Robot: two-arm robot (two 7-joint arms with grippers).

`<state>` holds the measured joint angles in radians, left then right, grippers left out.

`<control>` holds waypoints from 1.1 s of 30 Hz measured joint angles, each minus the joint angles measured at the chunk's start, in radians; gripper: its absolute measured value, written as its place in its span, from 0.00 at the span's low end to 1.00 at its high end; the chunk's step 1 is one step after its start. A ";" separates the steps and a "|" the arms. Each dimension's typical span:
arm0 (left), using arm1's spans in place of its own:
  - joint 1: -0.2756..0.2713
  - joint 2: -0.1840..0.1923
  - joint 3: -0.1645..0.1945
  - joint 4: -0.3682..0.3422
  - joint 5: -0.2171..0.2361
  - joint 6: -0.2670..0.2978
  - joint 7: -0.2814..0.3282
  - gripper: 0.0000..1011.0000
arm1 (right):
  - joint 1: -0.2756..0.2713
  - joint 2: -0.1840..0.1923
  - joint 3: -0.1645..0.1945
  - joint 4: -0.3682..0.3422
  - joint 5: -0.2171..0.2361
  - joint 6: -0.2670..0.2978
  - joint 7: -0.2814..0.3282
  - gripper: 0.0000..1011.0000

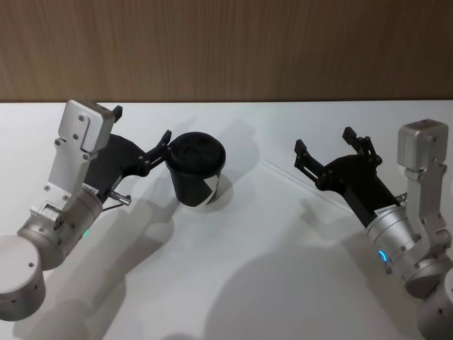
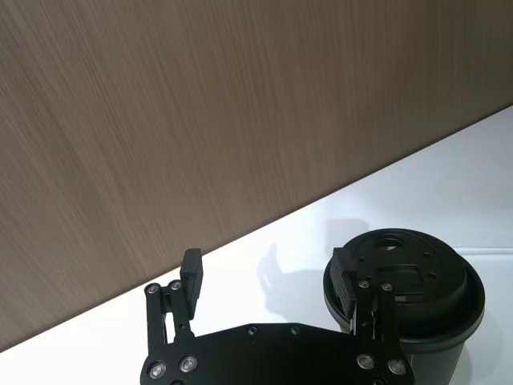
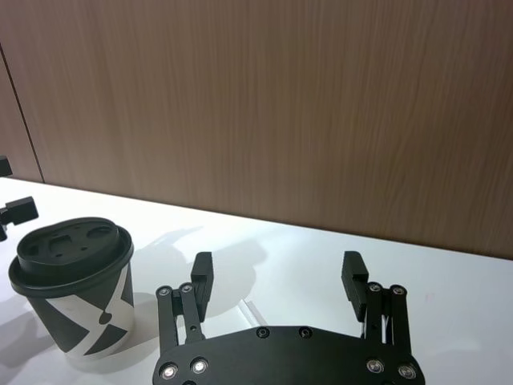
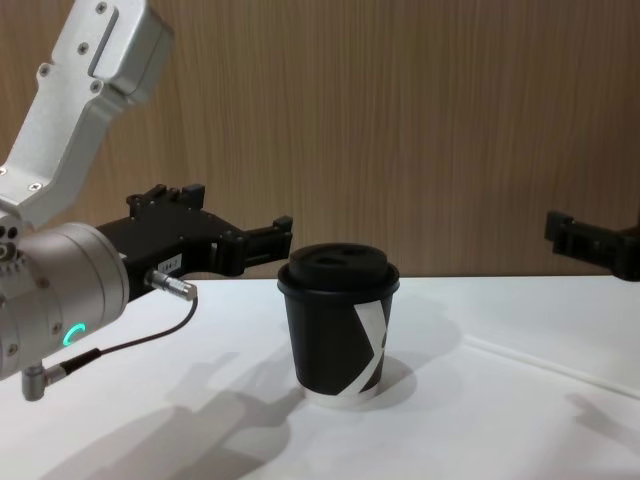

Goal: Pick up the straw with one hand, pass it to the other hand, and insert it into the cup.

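The black cup (image 1: 198, 173) with a domed lid and a white X stripe stands upright mid-table, also in the chest view (image 4: 335, 330). My left gripper (image 1: 141, 126) hovers open just left of it, one fingertip (image 2: 346, 269) close by the lid's rim and nothing between the fingers. The thin white straw (image 1: 279, 173) lies flat on the white table right of the cup (image 3: 76, 281). It runs under my right gripper (image 1: 324, 142), which hangs open above it, and part of the straw (image 3: 250, 311) shows between that gripper's fingers. The chest view has the straw (image 4: 550, 365) low on the right.
A white table (image 1: 226, 283) carries everything, with a brown wood-grain wall (image 1: 226, 49) along its far edge. Both silver arms come in from the near corners.
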<state>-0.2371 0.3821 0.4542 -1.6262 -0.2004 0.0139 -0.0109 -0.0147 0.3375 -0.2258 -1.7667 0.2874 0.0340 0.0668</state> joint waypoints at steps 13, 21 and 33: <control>0.000 0.000 0.000 0.000 0.000 0.000 0.000 0.99 | 0.000 0.000 0.000 0.000 0.000 0.000 0.000 0.99; 0.000 0.000 0.000 0.000 0.000 0.000 0.000 0.99 | 0.000 0.000 0.000 0.000 0.000 0.000 0.000 0.99; 0.000 0.000 0.000 0.000 0.000 0.000 0.000 0.99 | 0.000 0.000 0.000 0.000 0.000 0.000 0.000 0.99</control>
<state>-0.2371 0.3821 0.4542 -1.6262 -0.2003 0.0139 -0.0109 -0.0146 0.3375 -0.2258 -1.7667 0.2874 0.0340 0.0668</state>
